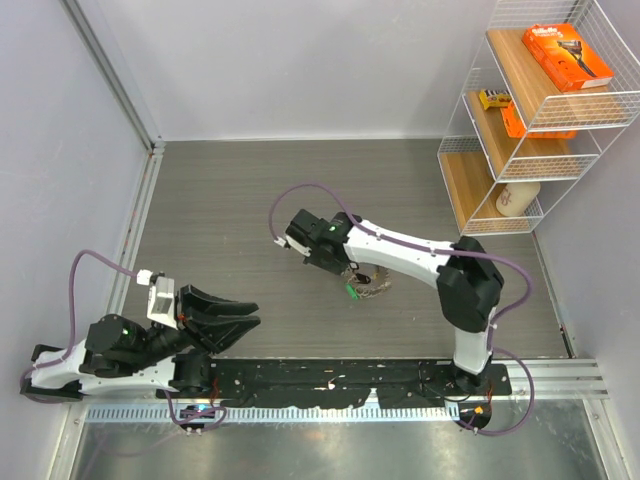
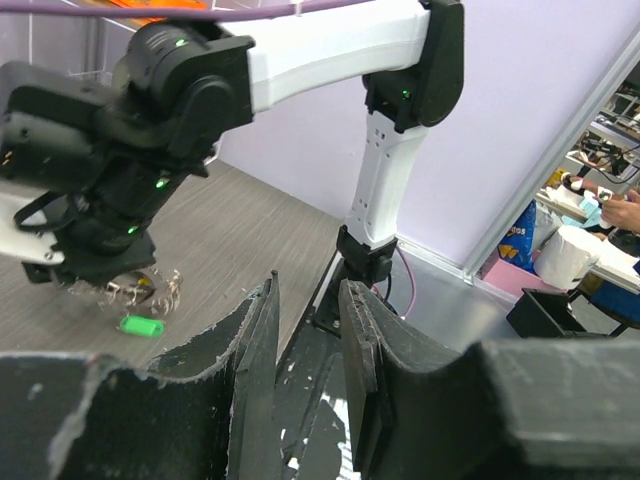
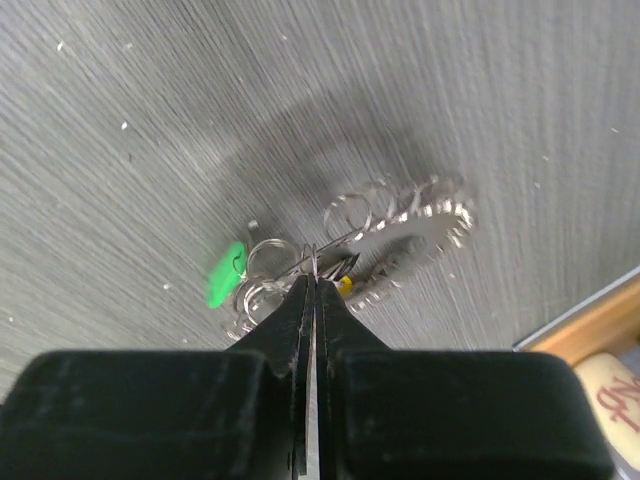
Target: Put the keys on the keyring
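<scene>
The keyring (image 3: 300, 258) is a thin silver ring with small silver keys (image 3: 420, 225) fanned around it and a green tag (image 3: 224, 274). My right gripper (image 3: 313, 280) is shut on the ring's thin wire, with the bunch just past the fingertips, low over the table. In the top view the right gripper (image 1: 343, 270) is over the bunch (image 1: 370, 284) at the table's middle. The left wrist view shows the bunch (image 2: 150, 291) and tag (image 2: 141, 325) under it. My left gripper (image 1: 250, 315) is open and empty, near the left front. A black-headed key shows.
A white wire shelf (image 1: 540, 110) with boxes and a bottle stands at the back right. The black mounting rail (image 1: 330, 380) runs along the near edge. The right arm's base (image 2: 365, 265) stands ahead of the left gripper.
</scene>
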